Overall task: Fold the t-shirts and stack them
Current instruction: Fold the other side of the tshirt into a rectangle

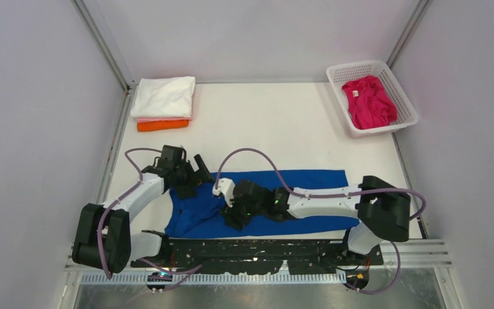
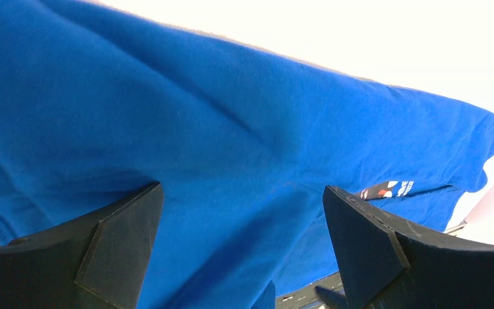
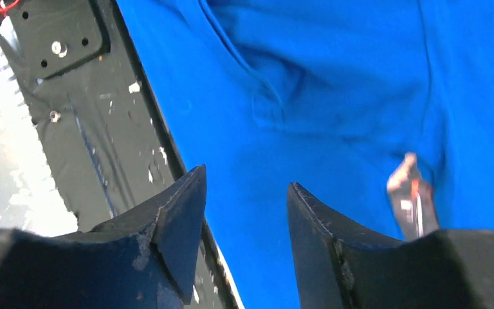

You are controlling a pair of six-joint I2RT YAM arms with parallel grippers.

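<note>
A royal blue t-shirt [image 1: 309,183] lies folded lengthwise into a long strip along the near part of the table. My left gripper [image 1: 199,170] is open over the shirt's far left part. In the left wrist view [image 2: 243,188] its jaws stand wide apart just above the blue cloth [image 2: 231,116], with the small white chest print [image 2: 389,188] to the right. My right gripper [image 1: 235,215] is open and low over the shirt's near left part. In the right wrist view [image 3: 246,177] its jaws straddle the cloth's near edge [image 3: 309,84] with nothing between them. A small label [image 3: 411,193] shows beside the right finger.
A folded stack sits at the back left: white shirt [image 1: 164,96] on top, a pale pink one [image 1: 162,120], an orange one [image 1: 162,126] below. A white lattice basket [image 1: 404,103] at the back right holds a crumpled magenta shirt [image 1: 370,102]. A black metal base plate [image 3: 90,129] runs along the near edge.
</note>
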